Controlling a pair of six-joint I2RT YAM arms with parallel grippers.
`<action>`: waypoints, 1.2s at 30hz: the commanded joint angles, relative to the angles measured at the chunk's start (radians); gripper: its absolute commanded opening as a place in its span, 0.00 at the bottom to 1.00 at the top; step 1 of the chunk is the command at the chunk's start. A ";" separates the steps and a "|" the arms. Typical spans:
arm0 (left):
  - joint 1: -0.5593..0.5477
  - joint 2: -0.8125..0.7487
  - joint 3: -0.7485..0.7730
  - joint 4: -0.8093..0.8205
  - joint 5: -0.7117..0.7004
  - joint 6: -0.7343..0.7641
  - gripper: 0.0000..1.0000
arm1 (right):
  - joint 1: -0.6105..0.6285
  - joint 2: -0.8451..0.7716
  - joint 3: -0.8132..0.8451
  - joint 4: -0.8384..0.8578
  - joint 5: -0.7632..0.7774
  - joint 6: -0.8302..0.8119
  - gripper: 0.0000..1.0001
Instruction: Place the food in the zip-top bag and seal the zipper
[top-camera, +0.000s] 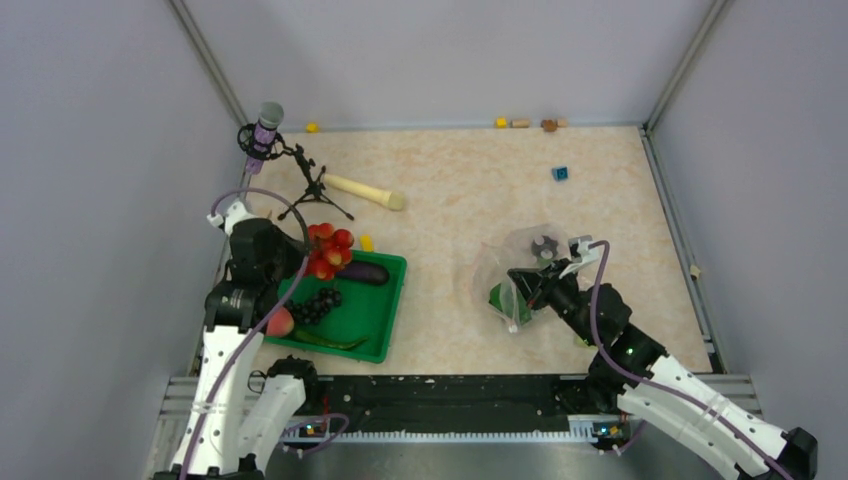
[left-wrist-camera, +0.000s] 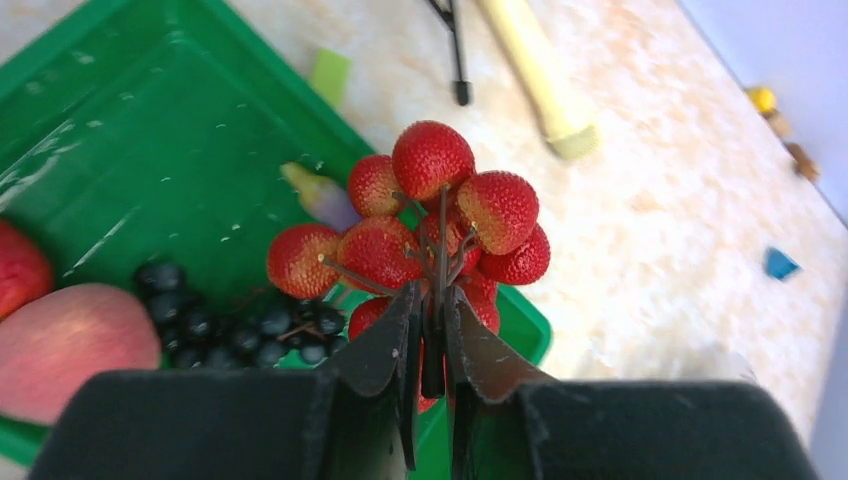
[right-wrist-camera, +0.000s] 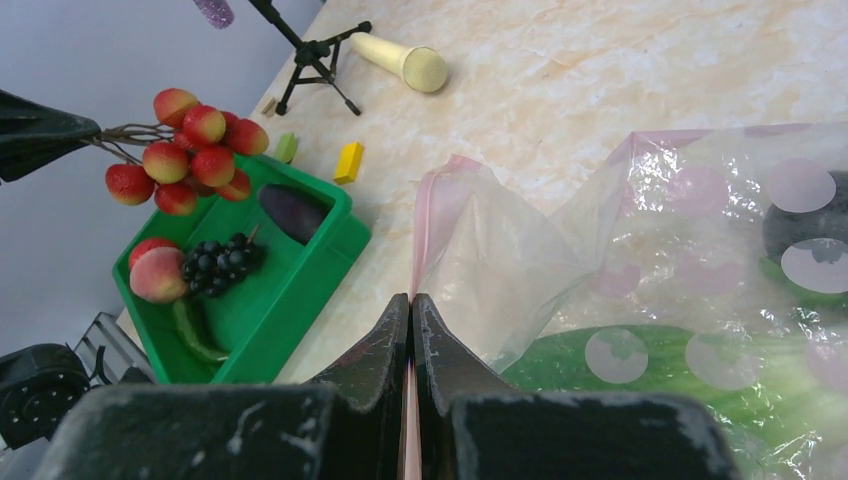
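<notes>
Strawberries (left-wrist-camera: 420, 215) are clamped by the stem in the left end effector (left-wrist-camera: 432, 296), above the tray (top-camera: 372, 312). Bag (right-wrist-camera: 520, 262) rim is pinched by the right end effector (right-wrist-camera: 411, 305); bok choy (right-wrist-camera: 680, 372) is inside. Peach (top-camera: 280, 322), eggplant (top-camera: 363, 272), berries (top-camera: 318, 303) are left; zipper (right-wrist-camera: 424, 230) is unsealed.

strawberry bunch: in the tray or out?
Out. The left jaws are shut on the stems of the strawberry bunch, holding it in the air above the green tray; peach and dark berries lie inside.
</notes>
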 joint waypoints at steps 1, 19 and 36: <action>0.002 -0.047 0.057 0.172 0.213 0.052 0.00 | -0.006 0.003 0.042 0.045 0.004 -0.009 0.00; -0.233 0.026 -0.079 0.640 0.706 0.014 0.00 | -0.006 0.028 0.068 0.038 -0.001 0.017 0.00; -0.593 0.380 -0.122 1.081 0.635 -0.032 0.00 | -0.006 0.051 0.141 -0.041 0.011 0.119 0.00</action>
